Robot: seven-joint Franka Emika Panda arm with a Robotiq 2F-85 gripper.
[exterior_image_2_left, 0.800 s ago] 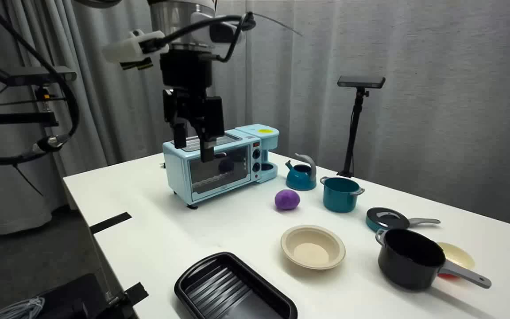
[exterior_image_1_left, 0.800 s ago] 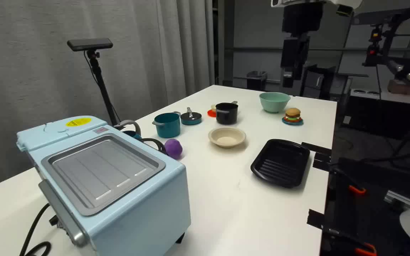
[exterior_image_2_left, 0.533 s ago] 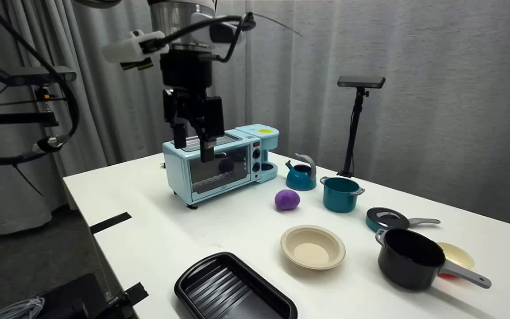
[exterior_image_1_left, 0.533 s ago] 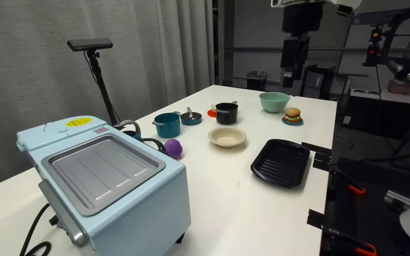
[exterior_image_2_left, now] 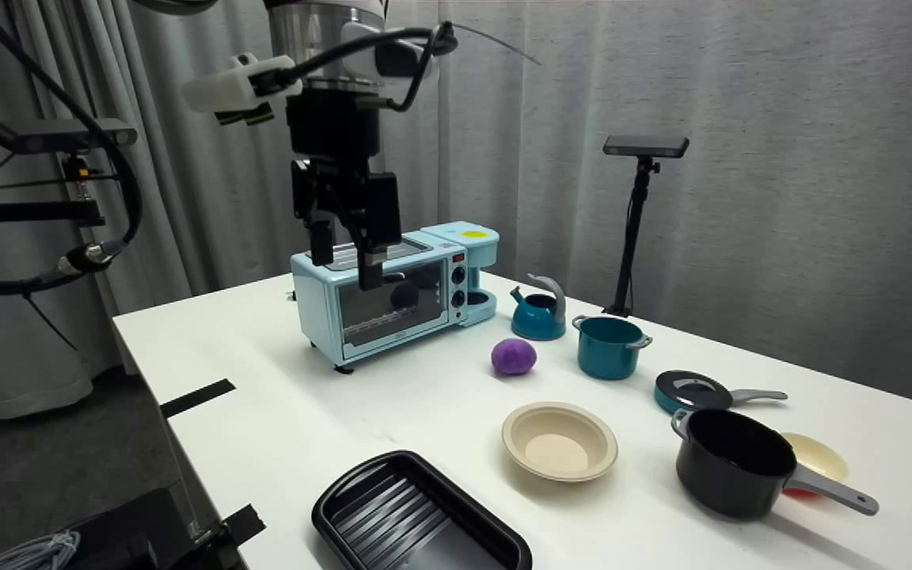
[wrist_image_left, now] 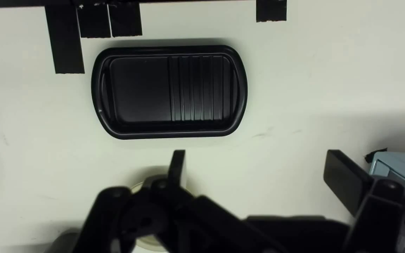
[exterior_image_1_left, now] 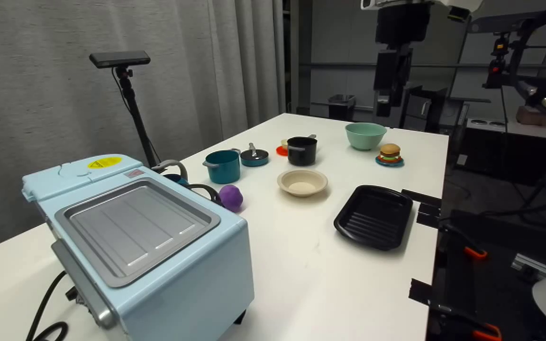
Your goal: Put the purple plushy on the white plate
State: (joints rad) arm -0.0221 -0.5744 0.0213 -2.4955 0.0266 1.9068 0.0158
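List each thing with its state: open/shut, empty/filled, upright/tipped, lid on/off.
Gripper: open, nothing held
White plate: upright, empty
Purple plushy: on the table, not on the plate
Black tray: upright, empty
Oven door: shut
Black pot: upright, no lid on
Teal pot: upright, no lid on
Kettle: upright
Frying pan: upright
Green bowl: upright, inside mostly hidden
Toy burger: on blue saucer

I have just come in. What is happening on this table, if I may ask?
A robot arm has the job of putting the plushy on the plate. Nothing is being handled at this moment: its claw hangs open and empty, above the table. The plushy sits on the table near the kettle, not yet on the plate.
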